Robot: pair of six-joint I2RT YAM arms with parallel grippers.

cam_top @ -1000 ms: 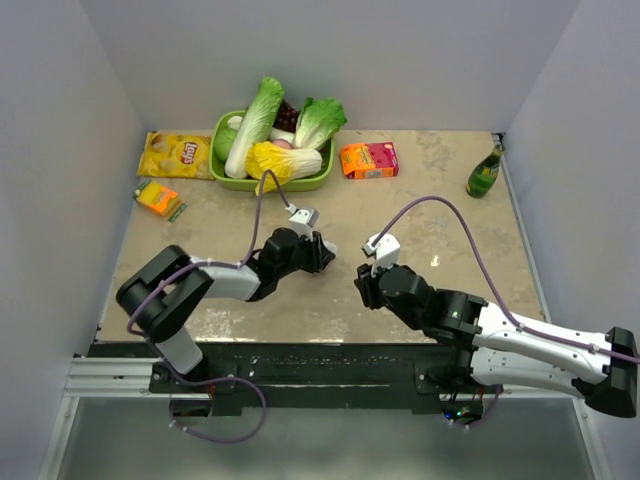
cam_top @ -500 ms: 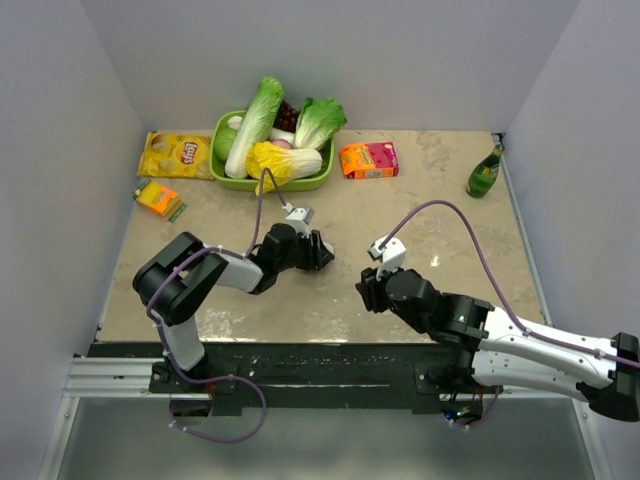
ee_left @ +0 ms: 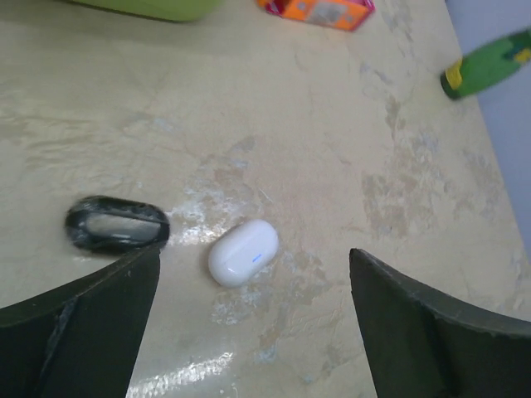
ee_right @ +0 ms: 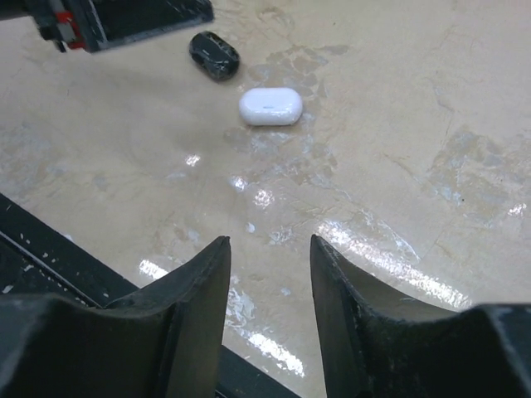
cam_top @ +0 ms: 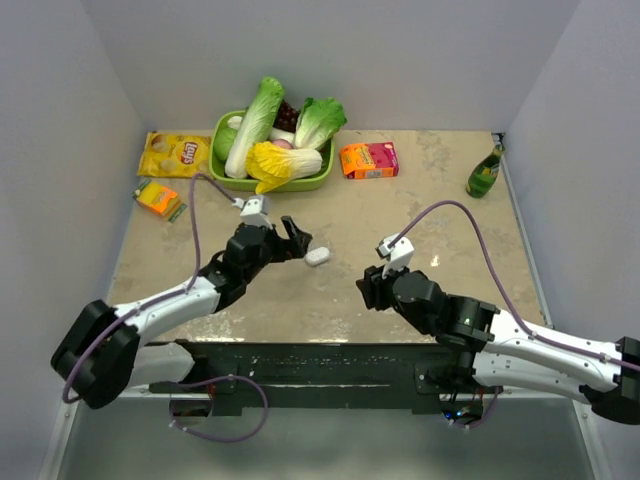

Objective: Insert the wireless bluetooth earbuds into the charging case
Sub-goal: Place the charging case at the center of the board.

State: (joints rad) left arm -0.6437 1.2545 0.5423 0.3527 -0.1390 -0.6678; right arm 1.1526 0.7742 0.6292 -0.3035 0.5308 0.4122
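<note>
The charging case (cam_top: 317, 256) is a closed white pebble lying flat on the beige table, with a small blue light on its side (ee_left: 242, 252). My left gripper (cam_top: 298, 240) hovers just left of it, wide open, and the case lies free on the table between and ahead of the fingers (ee_left: 99, 315). My right gripper (ee_right: 269, 240) is open and empty near the table's front edge, with the case (ee_right: 270, 106) well ahead of it. The wireless bluetooth earbuds' case is in view.
A small black oval object (ee_left: 116, 224) lies just left of the case. At the back are a green basket (cam_top: 225, 170) of vegetables, a chips bag (cam_top: 175, 155), an orange box (cam_top: 368, 159) and a green bottle (cam_top: 484, 172). A small orange pack (cam_top: 158, 199) sits far left.
The left gripper opened wide and drew back to the left, leaving the white case lying uncovered on the table. The right gripper's jaws spread a little wider.
</note>
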